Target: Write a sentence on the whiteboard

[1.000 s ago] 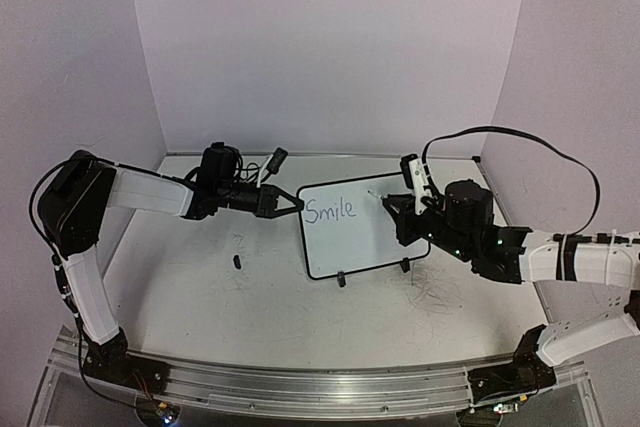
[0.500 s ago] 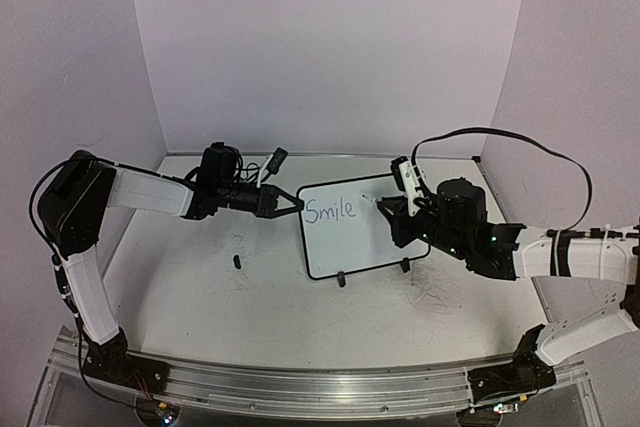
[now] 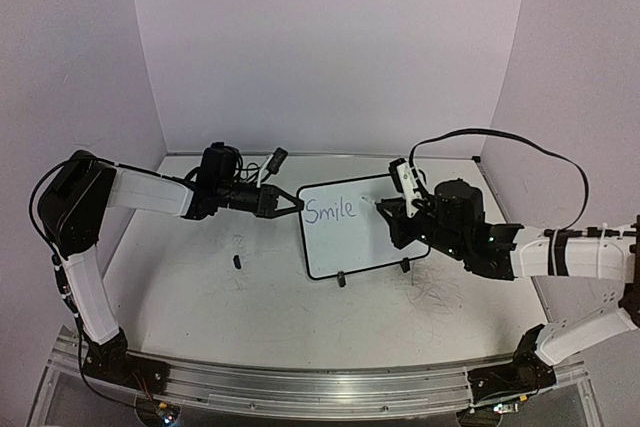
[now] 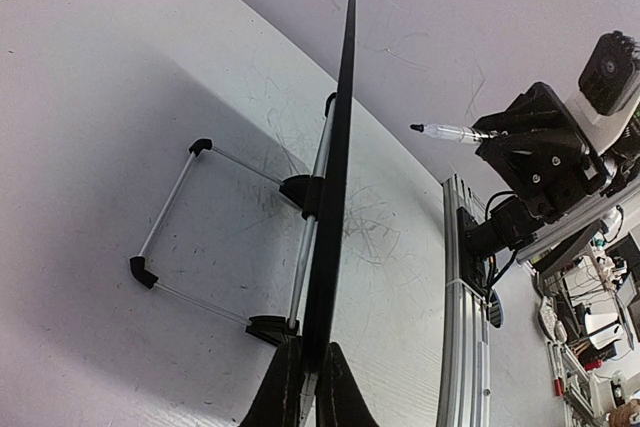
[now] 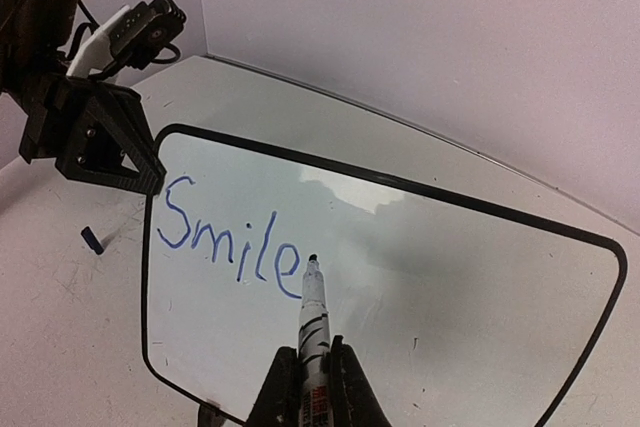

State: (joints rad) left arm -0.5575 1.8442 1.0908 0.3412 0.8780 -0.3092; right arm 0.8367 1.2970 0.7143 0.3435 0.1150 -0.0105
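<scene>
From above, the whiteboard [image 3: 365, 245] stands mid-table, and my left gripper [image 3: 296, 203] is clamped on its left edge to steady it. The left wrist view shows that edge pinched between the jaws. In the right wrist view, my right gripper [image 5: 312, 379] grips the marker [image 5: 313, 307], its tip beside "Smile", the sentence [image 5: 225, 237] so far.

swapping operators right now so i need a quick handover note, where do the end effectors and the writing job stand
Left end effector: shut on the side edge of the whiteboard, steadying it upright on its feet.
Right end effector: shut on the marker, with the tip just past the "e" and off the board surface.
Done: the sentence reads only "Smile", at top left.
Left: the remaining words; the board beyond and below "Smile" is blank.
</scene>
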